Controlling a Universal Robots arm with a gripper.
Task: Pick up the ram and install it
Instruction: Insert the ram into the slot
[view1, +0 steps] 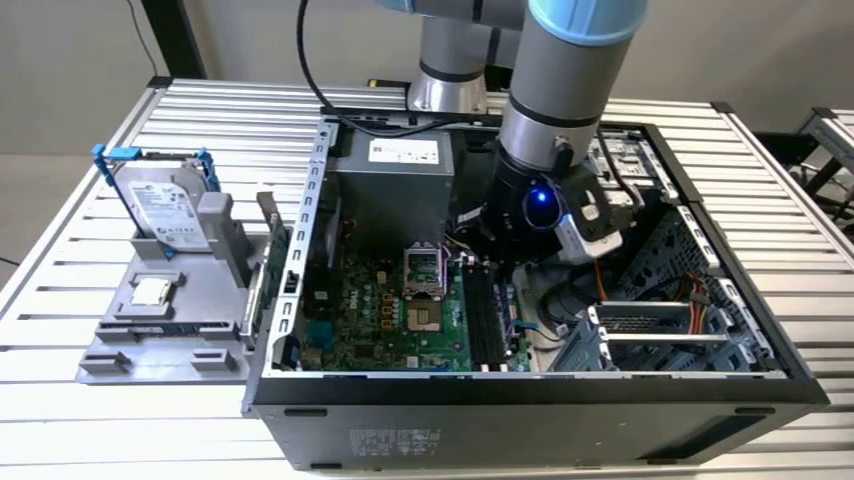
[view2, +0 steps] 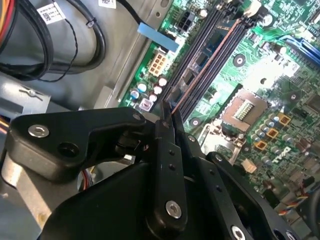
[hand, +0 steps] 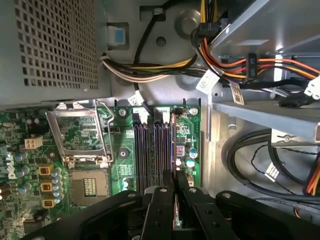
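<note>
Gripper sits low inside the open computer case, right over the motherboard, and I see its black fingers pinched narrow on the ram. In the second wrist view the ram shows edge-on as a thin stick running away from the fingertips, lined up along the long black memory slots and lying over them; whether it is seated in a slot I cannot tell. In the first wrist view the gripper hangs over those slots, just beside the open processor socket. Well outside the case, toward the exterior view's left, the silver hard drive leans in its blue frame on a grey fixture.
</note>
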